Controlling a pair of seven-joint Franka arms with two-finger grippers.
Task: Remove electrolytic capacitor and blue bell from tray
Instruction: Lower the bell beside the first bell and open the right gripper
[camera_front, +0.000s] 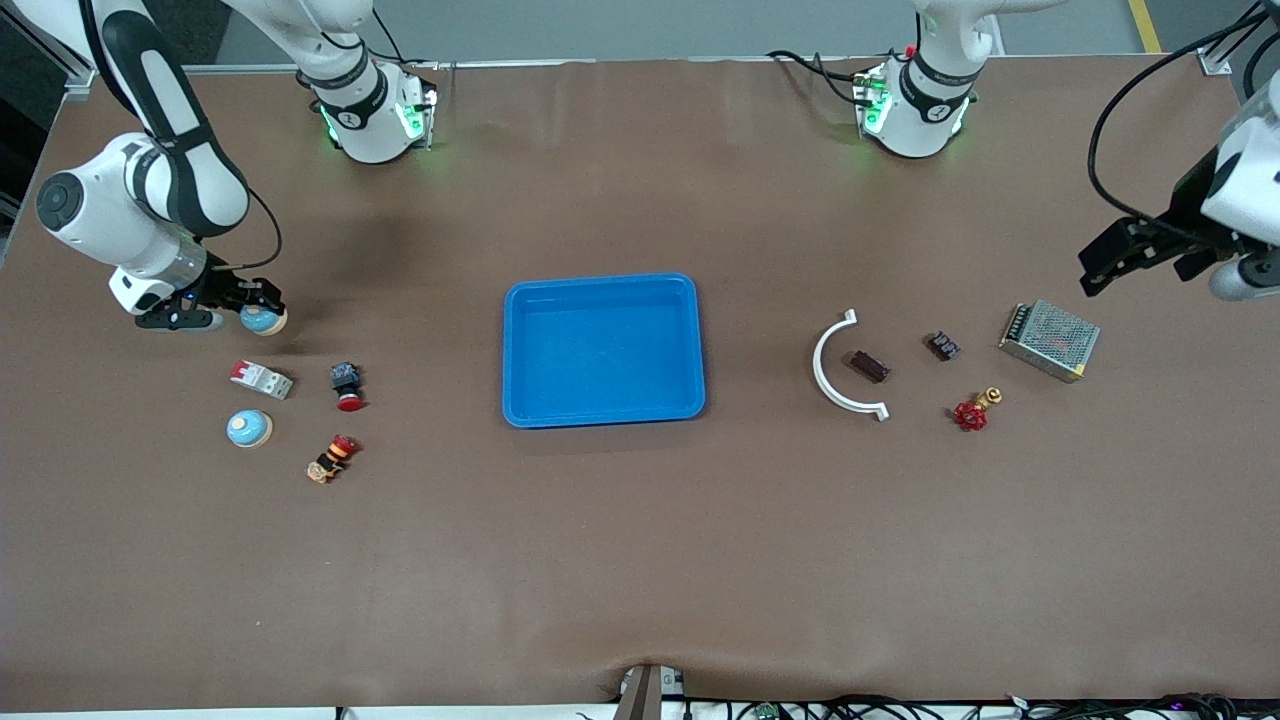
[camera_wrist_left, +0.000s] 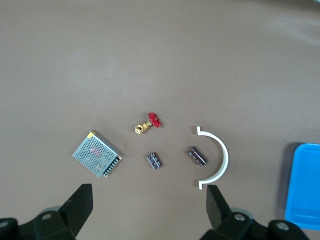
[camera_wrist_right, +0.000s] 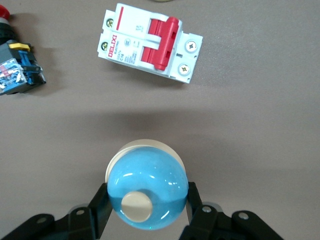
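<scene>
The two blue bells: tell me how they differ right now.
One bell is clamped in the right gripper, near the breaker; the other bell rests free on the table, nearer the front camera. Both are blue domes with a cream button and base.

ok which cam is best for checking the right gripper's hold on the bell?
Right wrist view: the bell shows large, clamped between the right gripper fingers. Front view shows the bell only small at the gripper tips. Left wrist view doesn't show it.
</scene>
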